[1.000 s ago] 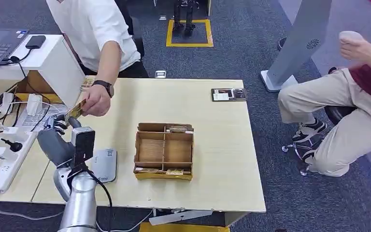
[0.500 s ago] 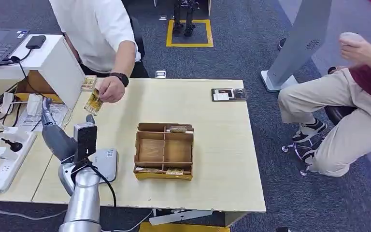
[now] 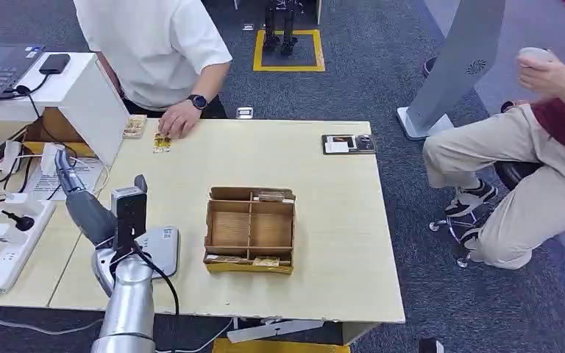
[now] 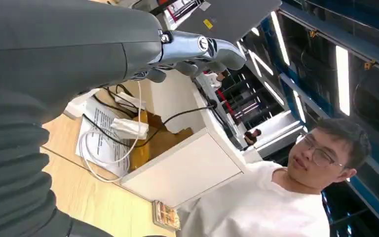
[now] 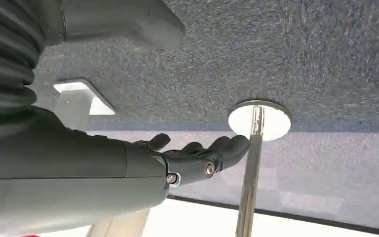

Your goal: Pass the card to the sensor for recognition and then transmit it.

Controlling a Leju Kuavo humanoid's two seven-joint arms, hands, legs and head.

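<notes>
The card (image 3: 162, 142) lies flat at the far left of the tabletop (image 3: 338, 243), under the fingers of a person's hand (image 3: 179, 120). The left hand (image 3: 68, 176) is raised over the tabletop's left edge, fingers extended and apart, nothing held. The sensor (image 3: 159, 250) sits just right of that arm. The right hand (image 5: 197, 155) hangs over carpet, fingers loosely apart, nothing held. A wooden tray (image 3: 250, 230) stands mid-tabletop.

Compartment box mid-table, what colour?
Brown cardboard, the compartment box has a yellowish front edge; clearest in the head view.
</notes>
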